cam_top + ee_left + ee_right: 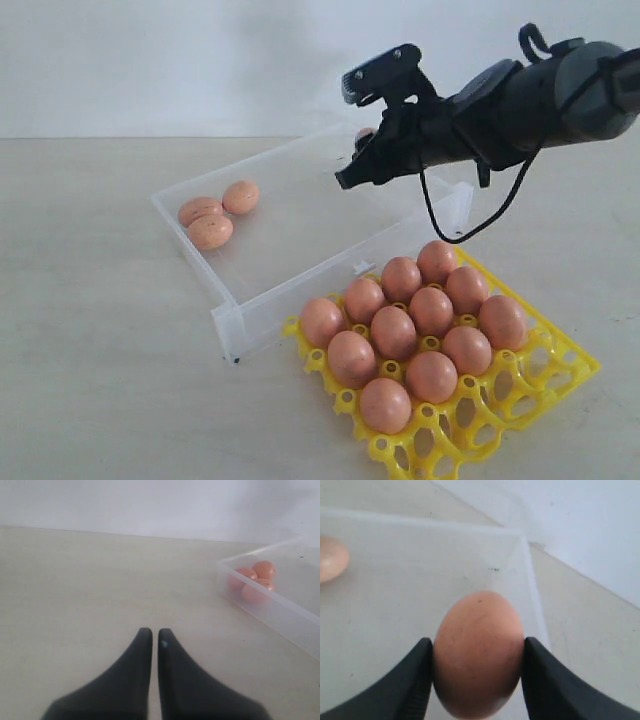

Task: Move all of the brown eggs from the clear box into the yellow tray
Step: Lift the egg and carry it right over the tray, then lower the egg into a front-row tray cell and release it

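- Exterior view: the yellow tray [560, 388] carries twelve brown eggs [393, 332], seated in its cups. Open cups remain along its near and right edges.
- The clear box [300, 285] stands just beside the tray and holds three eggs, clustered in one far corner.
- The right pincer [362, 150] hangs above the box's far side; its load is hard to see here.
- Left wrist view: the left pincer [155, 636] is narrow, nearly closed, and empty. It is over the bare bench [75, 580], apart from the box.
- Right wrist view: the right pincer grips the held egg [479, 652] by its sides, over the box floor.
- Judgement: twelve placed, one in transit, three to fetch; the task is roughly three-quarters done.
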